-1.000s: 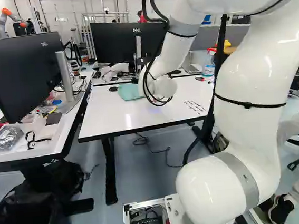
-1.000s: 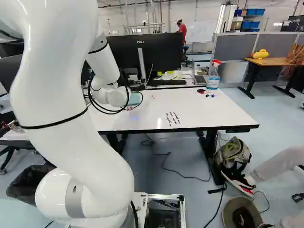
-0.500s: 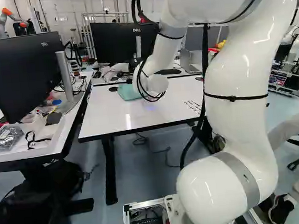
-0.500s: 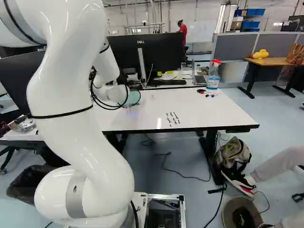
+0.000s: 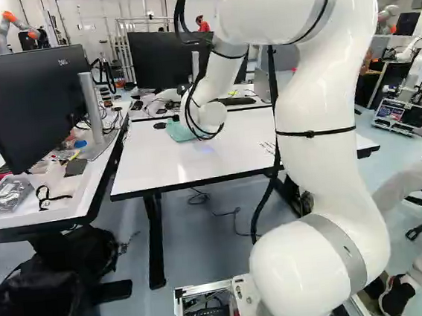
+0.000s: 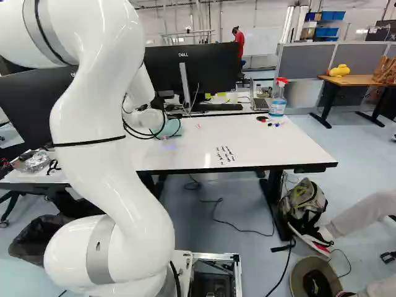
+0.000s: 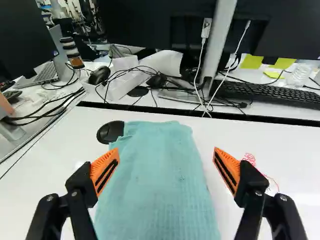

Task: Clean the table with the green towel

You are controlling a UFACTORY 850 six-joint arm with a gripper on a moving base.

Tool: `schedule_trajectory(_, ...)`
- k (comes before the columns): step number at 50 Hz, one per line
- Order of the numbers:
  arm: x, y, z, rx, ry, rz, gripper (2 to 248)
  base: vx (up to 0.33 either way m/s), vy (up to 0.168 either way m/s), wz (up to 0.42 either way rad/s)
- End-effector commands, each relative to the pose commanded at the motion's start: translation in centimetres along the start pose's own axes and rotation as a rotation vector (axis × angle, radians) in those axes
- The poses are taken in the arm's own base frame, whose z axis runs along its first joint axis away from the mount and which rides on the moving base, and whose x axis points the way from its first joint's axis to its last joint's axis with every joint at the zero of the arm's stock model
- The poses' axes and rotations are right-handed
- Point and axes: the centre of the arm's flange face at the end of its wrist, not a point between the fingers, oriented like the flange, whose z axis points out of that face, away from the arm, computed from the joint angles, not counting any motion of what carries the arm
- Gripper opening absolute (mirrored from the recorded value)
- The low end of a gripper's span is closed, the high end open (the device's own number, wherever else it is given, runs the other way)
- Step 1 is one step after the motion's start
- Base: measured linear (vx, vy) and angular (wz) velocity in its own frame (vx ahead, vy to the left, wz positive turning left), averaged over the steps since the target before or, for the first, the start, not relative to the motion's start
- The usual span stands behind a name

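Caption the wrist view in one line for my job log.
Open gripper facing the green towel on the white table, black mouse beside it.

Green towel (image 7: 155, 180) lies spread flat, lightly wrinkled, nr far L corner of the white, black-edged table (image 6: 278, 145), w/ red scribble (image 7: 249, 159) just beside it & rows of black writing (image 6: 225, 155) nr the surface's near edge.

Robotics lab, white robot arm (image 5: 324, 169) in fgnd, another robot (image 5: 10, 17) at rear L of L base view, PC monitor (image 5: 23, 109) on desk (image 5: 22, 220), kbd (image 7: 270, 93) nr cables (image 7: 47, 112), gray partition (image 6: 303, 65), blue bins (image 6: 334, 15).
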Motion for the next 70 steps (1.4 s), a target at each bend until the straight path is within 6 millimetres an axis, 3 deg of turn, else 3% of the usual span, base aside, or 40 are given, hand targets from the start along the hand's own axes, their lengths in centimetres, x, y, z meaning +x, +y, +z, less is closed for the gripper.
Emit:
schedule_trajectory(50,-1.8,-0.6,0.9,0.009,-0.240,-0.005,247,0.000,0.000,0.000)
schedule_trajectory(70,-1.8,-0.6,0.9,0.009,-0.240,-0.005,247,0.000,0.000,0.000)
